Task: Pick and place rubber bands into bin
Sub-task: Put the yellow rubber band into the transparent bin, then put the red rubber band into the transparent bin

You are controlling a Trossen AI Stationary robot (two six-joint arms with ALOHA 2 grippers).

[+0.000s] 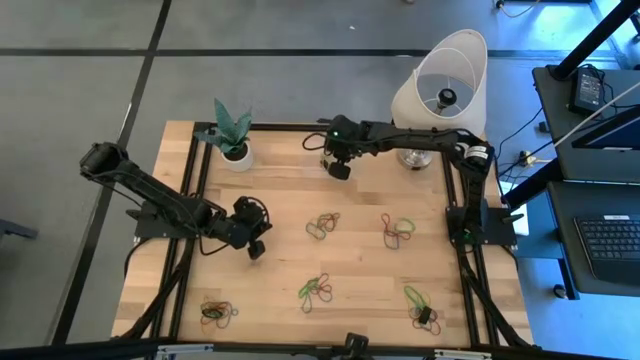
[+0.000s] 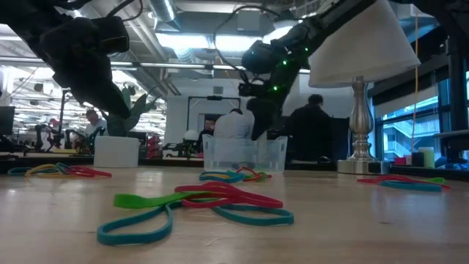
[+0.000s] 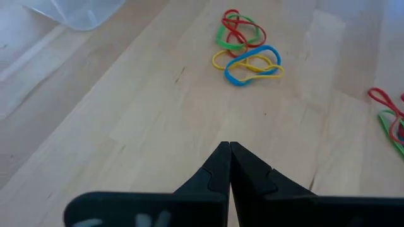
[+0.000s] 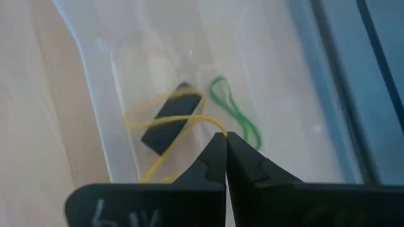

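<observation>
**Dropping a yellow band in the bin**

My left gripper (image 1: 256, 247) waits low over the counter (image 1: 360, 262), fingers together, empty. My right gripper (image 4: 226, 146) hangs over the bin (image 4: 95, 82), fingers pinched on a yellow rubber band (image 4: 165, 120). I'd open fully, then lift straight so it doesn't snag.

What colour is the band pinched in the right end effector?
Yellow band, held by the right end effector over the bin; clearest in the right wrist view.

We find no text, label, brand or number that can be read; pale marks on both wrist mounts are too blurred to make out.
</observation>
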